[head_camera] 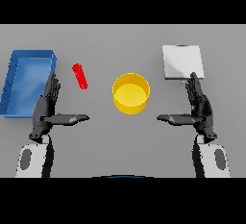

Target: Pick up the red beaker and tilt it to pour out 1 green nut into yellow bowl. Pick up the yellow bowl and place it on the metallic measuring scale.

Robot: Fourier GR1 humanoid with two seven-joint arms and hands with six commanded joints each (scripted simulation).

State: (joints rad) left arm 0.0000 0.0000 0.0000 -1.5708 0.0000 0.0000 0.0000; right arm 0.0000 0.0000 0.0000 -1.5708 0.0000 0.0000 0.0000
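The red beaker (80, 76) lies as a slim red shape on the grey table, left of centre. A yellow bowl (130, 93) stands in the middle, its inside looking bare. At the back right sits the metallic measuring scale (182, 62), a pale square plate. My left hand (47, 106) hovers below and left of the beaker, fingers straight, thumb pointing toward the bowl, holding nothing. My right hand (200, 106) mirrors it just in front of the scale, also open and apart from the bowl. No green nut is visible.
A blue rectangular bin (26, 81) stands at the far left, right beside my left hand's fingertips.
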